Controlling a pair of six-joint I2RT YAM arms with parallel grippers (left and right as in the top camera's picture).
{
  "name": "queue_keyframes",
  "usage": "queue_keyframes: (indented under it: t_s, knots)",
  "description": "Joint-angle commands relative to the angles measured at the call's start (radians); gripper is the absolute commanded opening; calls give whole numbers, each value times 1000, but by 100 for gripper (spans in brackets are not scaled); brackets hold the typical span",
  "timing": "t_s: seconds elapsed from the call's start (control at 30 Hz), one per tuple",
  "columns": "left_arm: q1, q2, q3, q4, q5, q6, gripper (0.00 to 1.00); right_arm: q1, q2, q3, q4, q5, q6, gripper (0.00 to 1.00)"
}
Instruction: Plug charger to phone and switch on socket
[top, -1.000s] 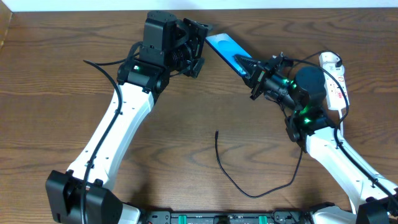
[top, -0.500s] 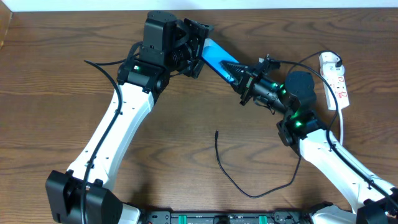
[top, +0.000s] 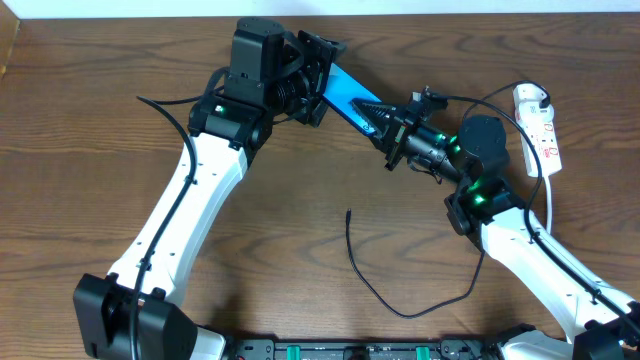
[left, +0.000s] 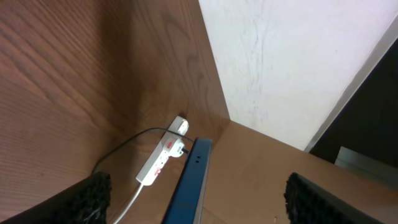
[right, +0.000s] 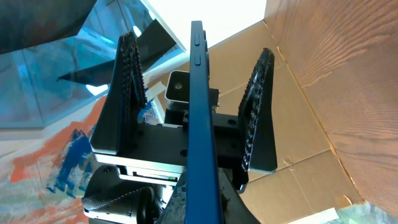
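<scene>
The phone (top: 347, 90), cyan-blue and showing its broad face, is held off the table in my right gripper (top: 388, 124), which is shut on its right end. Its left end reaches between the fingers of my left gripper (top: 318, 76), which is open. In the left wrist view the phone's blue edge (left: 189, 186) lies between the two far-apart finger pads without touching them. In the right wrist view the phone (right: 199, 118) stands between the left gripper's pads. The charger's black cable (top: 372, 285) lies loose on the table, with its tip (top: 348, 213) free. The socket (top: 541, 125) is a white strip at the far right.
The socket also shows in the left wrist view (left: 161, 160) with its white cord. The black cable loops from the table's front middle towards the right arm. A white wall and cardboard stand behind the table.
My right gripper has carried the phone to the left, up to my left gripper, so its end now sits between the left fingers. The left arm has not moved.
</scene>
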Motion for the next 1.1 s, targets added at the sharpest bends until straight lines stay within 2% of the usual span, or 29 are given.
queue_keyframes:
  t_s: [0.0,0.2,0.57,1.07]
  knots:
    - [3,-9,5,-1,16,25,82,5,-8,21,15,-10,10,1]
    - [3,-9,5,-1,16,25,63,5,-8,21,15,-11,10,1]
    - [3,-9,5,-1,16,25,37,5,-8,21,31,-18,10,1]
    - [3,-9,5,-1,16,25,20,5,-8,21,32,-26,10,1]
